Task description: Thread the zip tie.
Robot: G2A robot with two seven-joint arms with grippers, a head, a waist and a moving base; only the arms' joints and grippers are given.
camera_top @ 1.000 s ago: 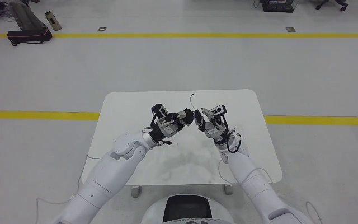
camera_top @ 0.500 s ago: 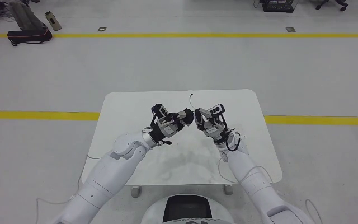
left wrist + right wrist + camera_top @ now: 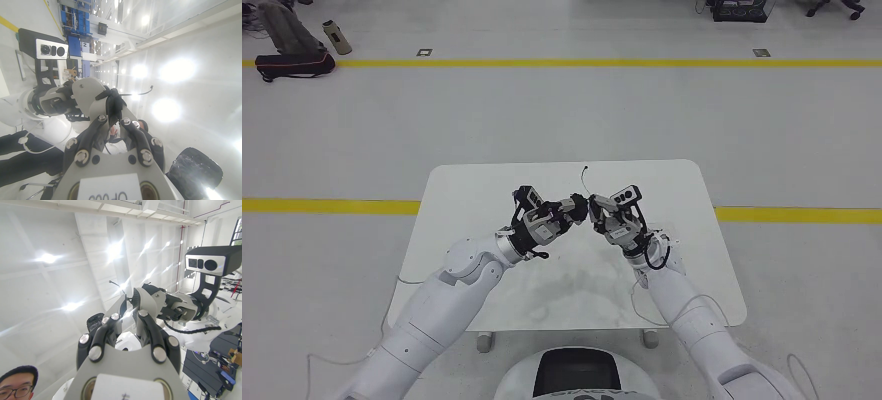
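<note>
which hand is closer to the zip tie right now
Left. The zip tie sticks out of the left hand, which is shut on it. The right hand sits just beside it, tip to tip with the left hand.

We find 2 printed tags, both cut off at the lower frame edge, neither readable whole: left tag (image 3: 108, 187), right tag (image 3: 128, 386).
</note>
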